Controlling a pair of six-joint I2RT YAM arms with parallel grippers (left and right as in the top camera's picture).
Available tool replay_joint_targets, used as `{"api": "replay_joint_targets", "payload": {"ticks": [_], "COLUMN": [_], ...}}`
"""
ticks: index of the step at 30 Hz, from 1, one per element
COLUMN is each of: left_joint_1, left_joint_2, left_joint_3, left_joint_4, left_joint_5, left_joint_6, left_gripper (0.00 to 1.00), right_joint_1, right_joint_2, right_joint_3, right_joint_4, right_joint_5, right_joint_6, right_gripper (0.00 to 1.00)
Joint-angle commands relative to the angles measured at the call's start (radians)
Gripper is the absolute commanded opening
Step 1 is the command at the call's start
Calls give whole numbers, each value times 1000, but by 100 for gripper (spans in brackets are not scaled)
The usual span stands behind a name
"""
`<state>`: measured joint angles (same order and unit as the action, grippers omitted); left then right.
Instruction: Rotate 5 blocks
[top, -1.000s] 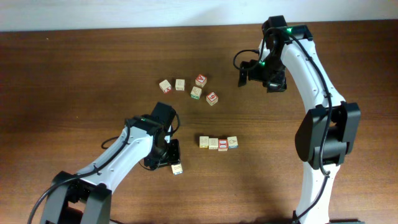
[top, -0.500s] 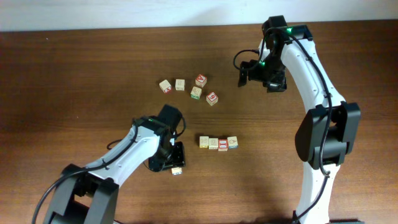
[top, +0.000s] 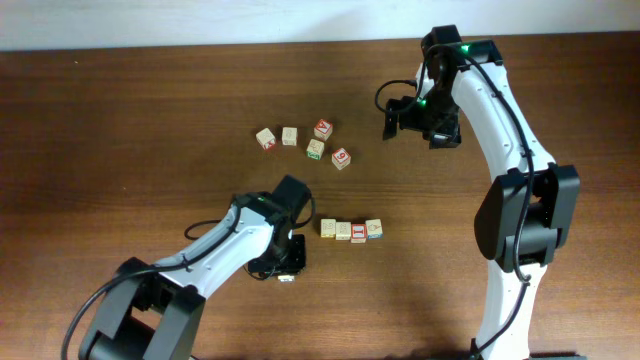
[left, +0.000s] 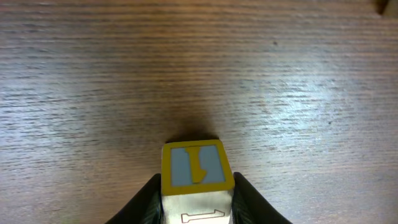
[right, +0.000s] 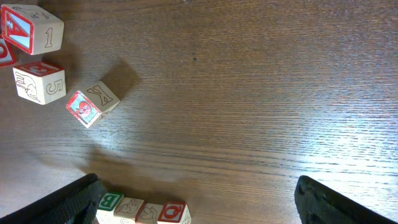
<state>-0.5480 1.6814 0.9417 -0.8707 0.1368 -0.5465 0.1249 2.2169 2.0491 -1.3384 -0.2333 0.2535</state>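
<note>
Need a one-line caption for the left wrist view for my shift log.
The left gripper closes its fingers on a yellow-framed block, with the wooden table beyond.

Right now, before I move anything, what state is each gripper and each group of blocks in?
left gripper, shut on the yellow-framed block
yellow-framed block, upright, pinched between the jaws
right gripper, open wide, empty
row of four blocks, side by side in a line, nothing gripping them
five loose blocks, scattered apart, turned at different angles
</note>
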Motion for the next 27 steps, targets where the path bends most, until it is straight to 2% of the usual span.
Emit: {"api": "replay_joint_targets", "payload": {"ticks": [1,8,12,17,22,26,27], "left_joint_1": [-6,-6,-6,-6,9,64,76], "left_joint_2": [12,13,13,13,9,-6,-6], "left_joint_3": [3,9,9,9,24,201,261], "left_joint_4": [6,151,271,385,330,82,-25], "left_joint_5": [-34,-190,-301,-309,-308,-254,-206], "left_joint_6": [-7,-6,-6,79,80,80,80], "left_gripper": [27,32,39,45,45,40,38], "right_joint_1": [-1,-1,-1,-1,-1,-1,-1], "right_joint_2": [-28,-28,-28,-28,-28,-28,-28], "right_joint_3": [-2,-2,-2,-2,-2,-2,-2], "right_joint_4": [-1,2,2,1,2,0,-2], "right_joint_5": [10,9,9,9,9,9,9], "right_joint_6": [-14,-14,-14,-14,-14,-14,-14], "right_gripper": [99,99,99,99,99,99,99]}}
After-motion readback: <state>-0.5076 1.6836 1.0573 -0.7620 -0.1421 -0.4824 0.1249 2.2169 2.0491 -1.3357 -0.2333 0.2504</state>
